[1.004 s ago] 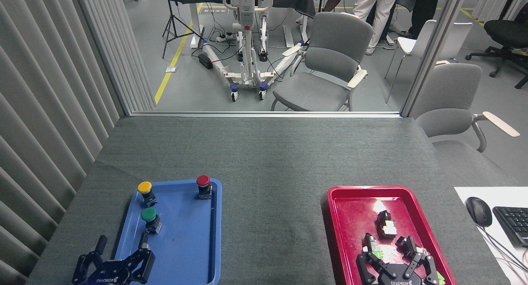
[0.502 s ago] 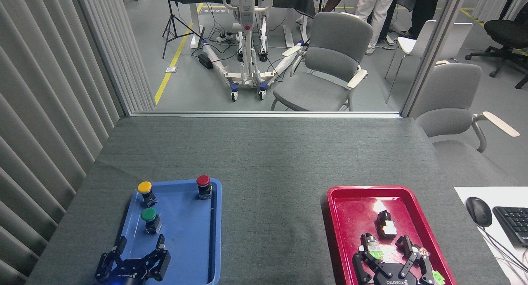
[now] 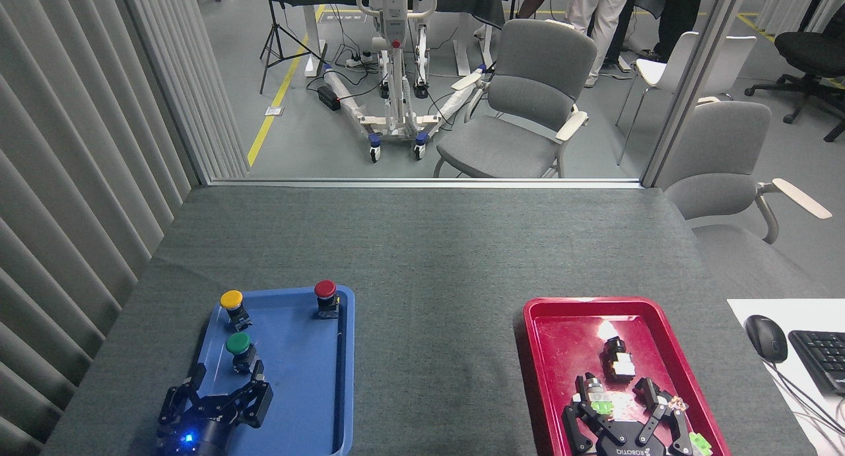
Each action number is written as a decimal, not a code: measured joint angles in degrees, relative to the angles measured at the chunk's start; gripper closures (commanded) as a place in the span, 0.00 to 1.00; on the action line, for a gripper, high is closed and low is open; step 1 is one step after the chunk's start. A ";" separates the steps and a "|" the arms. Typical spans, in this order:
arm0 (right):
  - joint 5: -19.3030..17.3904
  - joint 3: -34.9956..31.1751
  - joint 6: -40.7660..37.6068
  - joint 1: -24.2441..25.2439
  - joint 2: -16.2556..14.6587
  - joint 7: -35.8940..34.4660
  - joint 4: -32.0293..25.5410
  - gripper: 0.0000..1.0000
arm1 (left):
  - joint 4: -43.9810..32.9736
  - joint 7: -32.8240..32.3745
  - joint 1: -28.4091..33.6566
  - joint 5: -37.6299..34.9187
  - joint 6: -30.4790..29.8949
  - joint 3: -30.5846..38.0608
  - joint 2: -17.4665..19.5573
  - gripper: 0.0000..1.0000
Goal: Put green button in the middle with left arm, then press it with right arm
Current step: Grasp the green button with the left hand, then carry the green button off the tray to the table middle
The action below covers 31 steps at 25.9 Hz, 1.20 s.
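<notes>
The green button [image 3: 239, 348] stands upright in the blue tray [image 3: 297, 377], near its left side. My left gripper [image 3: 226, 381] hovers just in front of the green button with its black fingers spread open, one fingertip close to the button's base and nothing held. My right gripper [image 3: 624, 406] is open over the near end of the red tray [image 3: 561, 337], fingers spread, gripping nothing. The middle [image 3: 436, 350] is the bare grey cloth between the two trays.
A yellow button [image 3: 232, 305] and a red button [image 3: 325, 295] stand at the blue tray's far end. Small black-and-silver blocks [image 3: 617, 360] lie in the red tray. A mouse [image 3: 766, 337] and a keyboard [image 3: 822, 358] sit at the right edge.
My left gripper has moved down and rightward over the blue tray toward the green button. My right gripper has barely moved. The buttons have not moved.
</notes>
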 measured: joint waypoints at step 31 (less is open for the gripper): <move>-0.32 0.13 0.05 -0.16 -0.36 -0.13 0.00 0.00 | 13.42 6.18 -8.22 -2.31 -7.33 -4.53 3.15 1.00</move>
